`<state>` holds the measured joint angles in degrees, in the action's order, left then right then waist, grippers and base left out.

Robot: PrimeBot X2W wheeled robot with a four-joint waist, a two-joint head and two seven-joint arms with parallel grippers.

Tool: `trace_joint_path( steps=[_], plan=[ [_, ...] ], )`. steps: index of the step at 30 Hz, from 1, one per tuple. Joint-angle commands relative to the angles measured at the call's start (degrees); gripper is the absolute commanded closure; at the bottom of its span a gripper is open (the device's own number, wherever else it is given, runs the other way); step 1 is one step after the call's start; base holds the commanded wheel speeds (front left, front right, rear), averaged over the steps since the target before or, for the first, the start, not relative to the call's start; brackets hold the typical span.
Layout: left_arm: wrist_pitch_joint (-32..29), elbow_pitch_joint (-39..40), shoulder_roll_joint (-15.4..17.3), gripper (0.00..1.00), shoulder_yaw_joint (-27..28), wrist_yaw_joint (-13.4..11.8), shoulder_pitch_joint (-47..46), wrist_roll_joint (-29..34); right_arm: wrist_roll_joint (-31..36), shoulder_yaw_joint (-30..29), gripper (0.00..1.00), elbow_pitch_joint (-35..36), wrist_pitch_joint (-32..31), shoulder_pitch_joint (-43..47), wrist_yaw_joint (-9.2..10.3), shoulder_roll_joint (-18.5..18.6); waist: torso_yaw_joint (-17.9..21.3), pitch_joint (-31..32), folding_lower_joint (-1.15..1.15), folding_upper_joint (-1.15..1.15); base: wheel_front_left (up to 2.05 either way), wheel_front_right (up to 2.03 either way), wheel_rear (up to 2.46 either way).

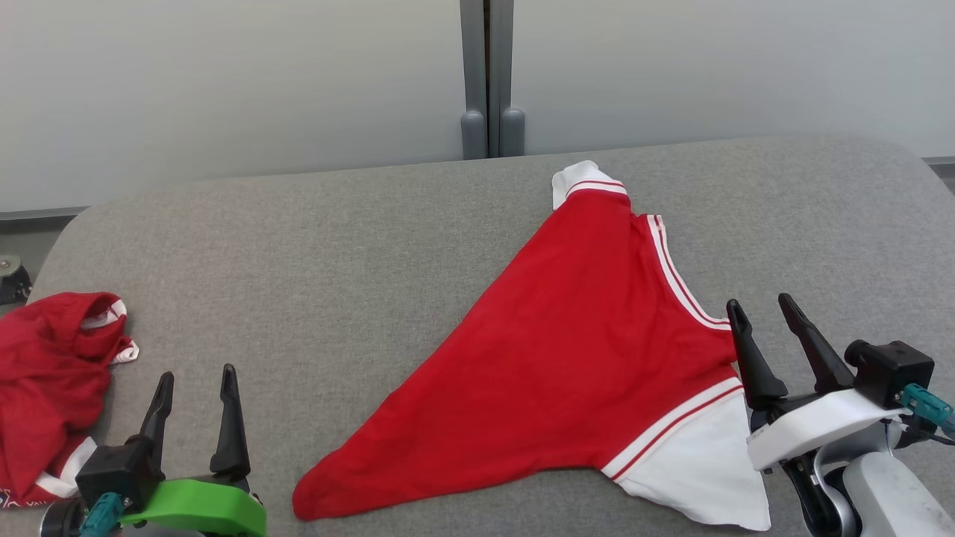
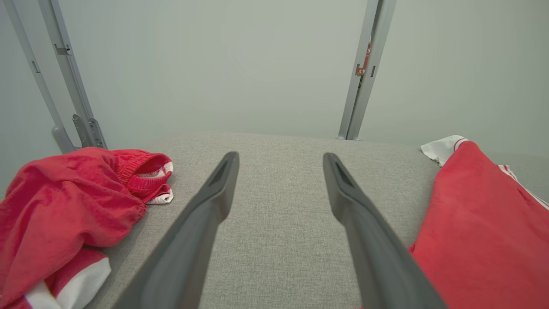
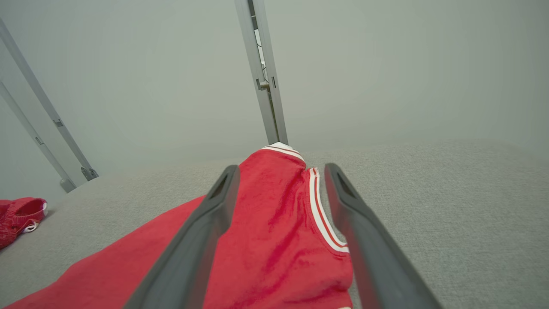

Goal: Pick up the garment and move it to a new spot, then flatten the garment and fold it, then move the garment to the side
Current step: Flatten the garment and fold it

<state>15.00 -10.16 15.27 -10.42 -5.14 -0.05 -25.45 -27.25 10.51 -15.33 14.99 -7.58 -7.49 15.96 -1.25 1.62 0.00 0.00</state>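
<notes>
Tabletop [image 1: 298,246] of grey fabric carries the red garment [image 1: 567,358], spread flat right of centre with white cuffs at its far and near ends. Crumpled red clothing [image 1: 45,373] lies at the left edge. Right gripper [image 1: 761,302] hangs wide open at the garment's right edge; left gripper [image 1: 198,375], equally wide, holds nothing

The head view looks forward and down from above and behind the left claw [image 1: 197,373] and right claw [image 1: 761,301], taking in the whole grey bench [image 1: 298,246]. Each wrist view sits low and close, facing along its own claw toward the wall post [image 1: 489,74]. Both wrist views share the spread red garment [image 1: 589,335], right of the left claw, and the crumpled red cloth [image 1: 45,373] to its left.
</notes>
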Motion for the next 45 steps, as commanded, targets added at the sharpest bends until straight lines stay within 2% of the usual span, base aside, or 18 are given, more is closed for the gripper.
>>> trace_joint_path(
  steps=[1, 15, 24, 27, 29, 35, 38, 40, 45],
  plan=[
    [0.21, -0.28, -0.49, 0.00, 1.01, 0.83, 0.40, 0.93, 0.55, -0.09, 0.00, 0.16, 0.24, -0.30, 0.00, -0.04, 0.00, 0.10, 0.00, 0.00, 0.00, 0.00, 0.00],
    [0.21, -2.84, -4.82, 0.00, 6.39, 5.70, 0.53, 6.73, 1.52, -0.42, 0.00, 0.21, 0.25, -0.24, 0.00, 1.13, 0.10, 0.69, 0.00, 0.00, 0.00, 0.00, 0.00],
    [0.22, -2.00, -5.61, 0.00, 8.10, 6.68, 0.89, 7.26, 2.47, -4.57, 0.00, 0.62, 0.22, 1.68, 0.00, 4.02, -0.01, 0.45, 0.00, 0.00, 0.00, 0.00, 0.00],
    [-0.12, -1.61, -5.47, 0.00, 7.68, 6.74, 1.20, 7.31, 2.04, -5.37, 0.00, 0.15, -2.40, 2.45, 0.00, 4.89, 0.00, 0.26, 0.00, 0.00, 0.00, 0.00, 0.00],
    [-1.82, -1.38, -5.64, 0.00, 7.18, 6.93, 1.52, 6.89, 1.32, -4.87, 0.00, -0.80, -6.61, 3.41, 0.00, 5.49, -0.02, 0.12, 0.00, 0.00, 0.00, 0.00, 0.00],
    [-16.51, -1.98, -4.34, 0.00, 3.36, 8.21, 3.32, 5.69, -5.01, -3.03, 0.00, -4.31, -20.98, 5.82, 0.02, 5.76, -0.27, -0.80, 0.00, 0.00, 0.00, 0.00, 0.00],
    [-23.76, -1.27, -4.23, 0.00, 1.98, 8.55, 4.46, 4.14, -7.51, -3.45, 0.00, -6.39, -26.75, 6.64, -0.01, 4.36, -0.41, -1.42, 0.00, 0.00, 0.00, 0.00, 0.00],
    [-27.71, -0.57, -3.94, 0.00, 1.16, 8.84, 5.10, 3.11, -8.73, -3.38, 0.00, -7.55, -29.83, 7.25, 0.00, 3.71, -0.48, -1.97, 0.00, 0.00, 0.00, 0.00, 0.00],
    [-33.08, -0.04, -3.88, 0.00, 0.63, 9.11, 6.26, 0.97, -10.71, -3.15, 0.00, -10.64, -35.12, 7.75, 0.00, 1.55, -0.38, -3.03, 0.00, 0.00, 0.00, 0.00, 0.00]
  ],
)
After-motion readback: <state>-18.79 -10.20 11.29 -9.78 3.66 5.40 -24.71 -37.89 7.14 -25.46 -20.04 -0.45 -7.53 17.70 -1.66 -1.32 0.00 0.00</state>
